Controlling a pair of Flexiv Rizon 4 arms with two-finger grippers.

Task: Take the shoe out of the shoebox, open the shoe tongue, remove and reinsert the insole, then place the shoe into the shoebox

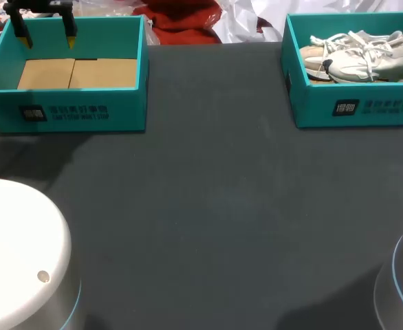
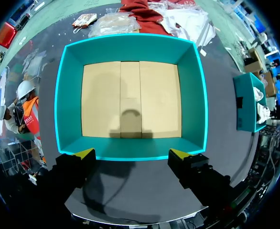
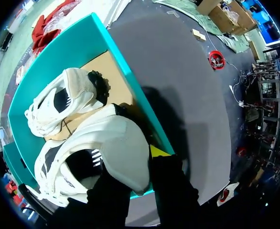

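Showing left gripper [image 2: 133,153] wide open, empty, above cardboard-floored far-left box [image 2: 130,47]; hold of right gripper [image 3: 140,164] unclear beside white shoe [image 3: 116,143] at rim of teal shoebox [image 1: 366,93].

The head view's edge cuts off the shoebox [image 1: 311,103]. In the right wrist view the shoe [image 3: 121,143] hides part of the right gripper [image 3: 149,167]; its grip is unclear.

Bright overhead light; soft left gripper [image 2: 132,153] shadow on left box [image 2: 130,47] floor; darker shadow beside shoebox [image 3: 130,81].
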